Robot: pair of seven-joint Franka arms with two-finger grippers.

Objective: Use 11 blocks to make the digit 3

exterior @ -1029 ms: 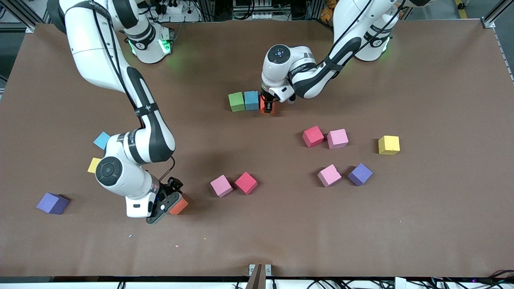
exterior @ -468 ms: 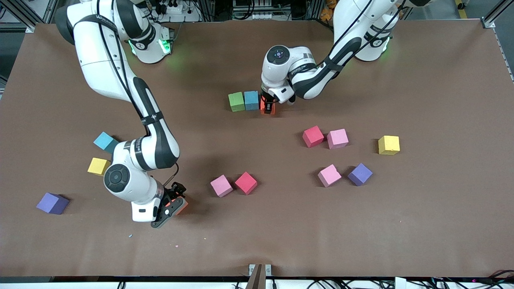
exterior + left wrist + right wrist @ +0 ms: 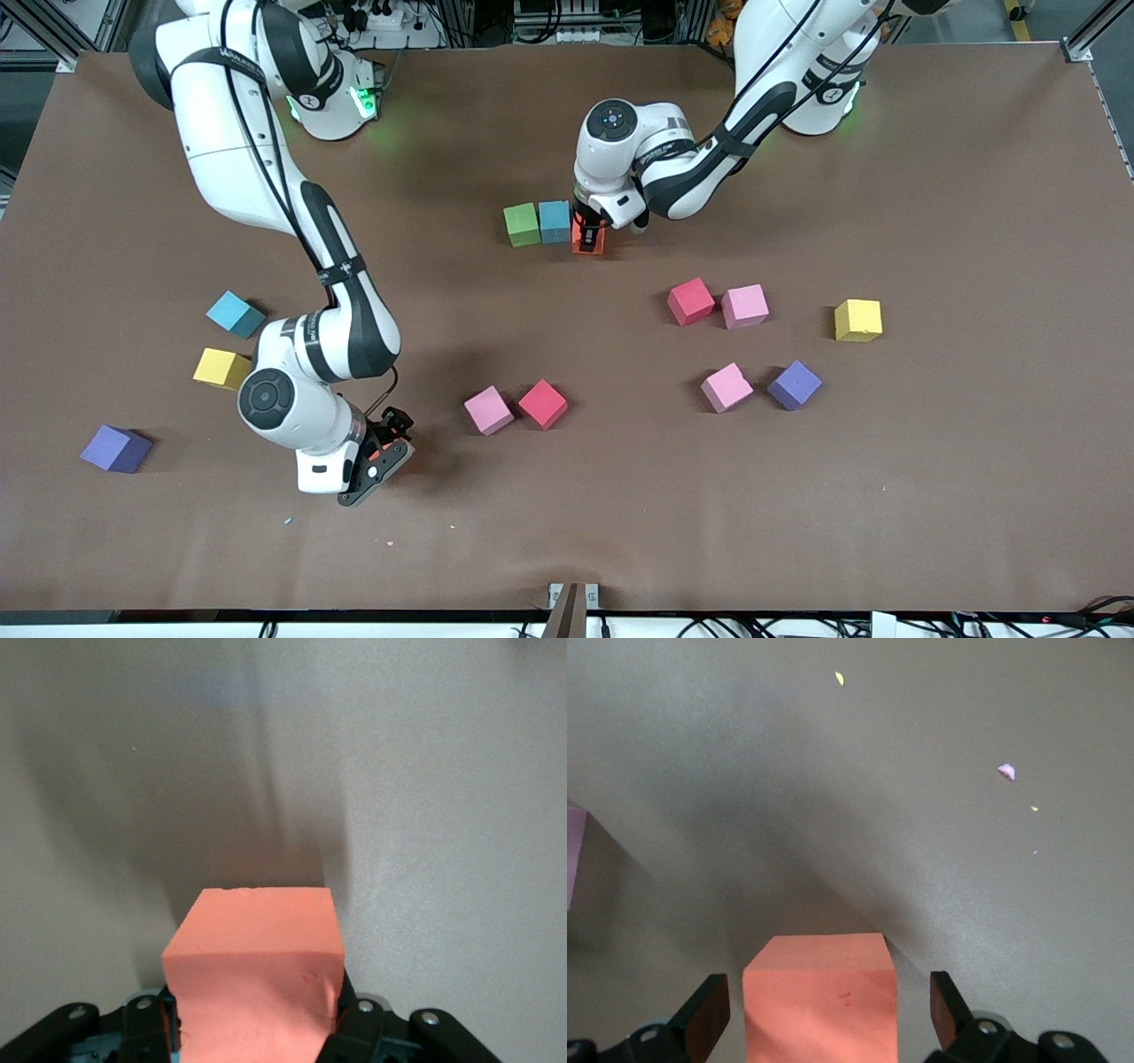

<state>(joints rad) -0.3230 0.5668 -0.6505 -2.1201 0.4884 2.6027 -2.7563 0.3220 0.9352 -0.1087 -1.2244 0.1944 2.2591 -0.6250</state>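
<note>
Left gripper clamps an orange block, square-on beside the blue block.

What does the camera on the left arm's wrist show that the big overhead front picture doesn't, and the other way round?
Only the left wrist view shows, close up, the left gripper clamped on the sides of an orange block.

Only the front view shows the green block and blue block in a row beside it, the scattered blocks, and the right gripper open around another orange block.

Both show the left gripper, its orange block and the brown table.
</note>
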